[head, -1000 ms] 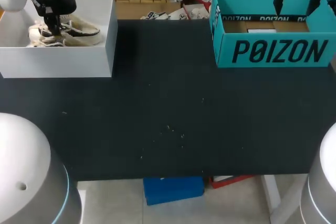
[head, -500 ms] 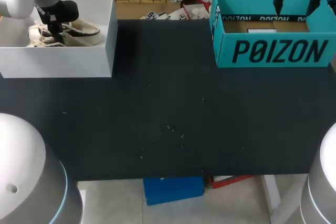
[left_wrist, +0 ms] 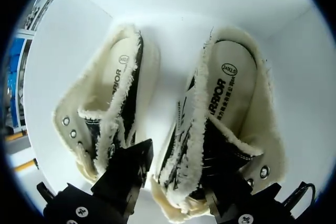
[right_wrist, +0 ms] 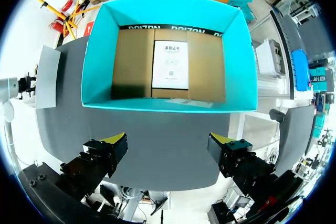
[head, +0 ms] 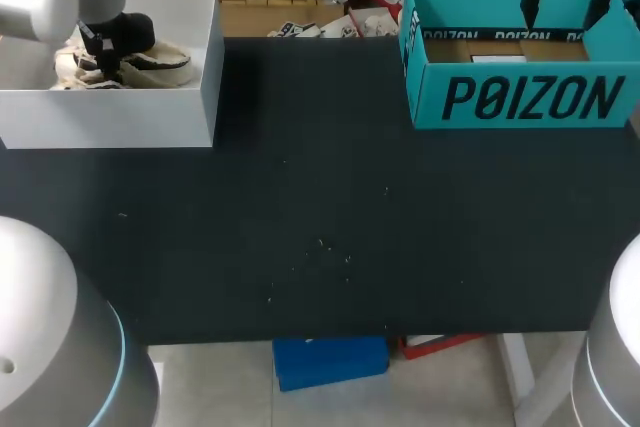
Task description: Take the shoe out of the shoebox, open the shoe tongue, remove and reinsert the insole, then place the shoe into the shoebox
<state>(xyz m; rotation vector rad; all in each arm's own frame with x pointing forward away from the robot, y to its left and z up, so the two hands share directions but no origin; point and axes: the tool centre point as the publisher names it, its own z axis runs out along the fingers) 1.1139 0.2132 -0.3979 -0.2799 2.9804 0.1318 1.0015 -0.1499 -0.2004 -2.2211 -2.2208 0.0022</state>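
Note:
Two cream fleece-lined shoes lie in a white box (head: 210,67) at the table's far left. My left gripper (head: 103,57) is down inside that box. In the left wrist view my left gripper (left_wrist: 178,187) has one finger between the two shoes and the other inside the nearer shoe (left_wrist: 231,93), still open around its inner side wall. The second shoe (left_wrist: 113,98) lies beside it, untouched. The teal shoebox (head: 520,97) stands at the far right with only a paper sheet (right_wrist: 170,64) inside. My right gripper (head: 567,9) hangs open above it, its fingers spread wide in the right wrist view (right_wrist: 170,148).
The dark table top (head: 320,207) lies between the two boxes. The white box's walls rise close around my left gripper. The teal shoebox (right_wrist: 100,51) has tall upright walls.
My left wrist has sunk lower into the white box and its fingers have narrowed slightly around the shoe's side wall. The right arm has not moved.

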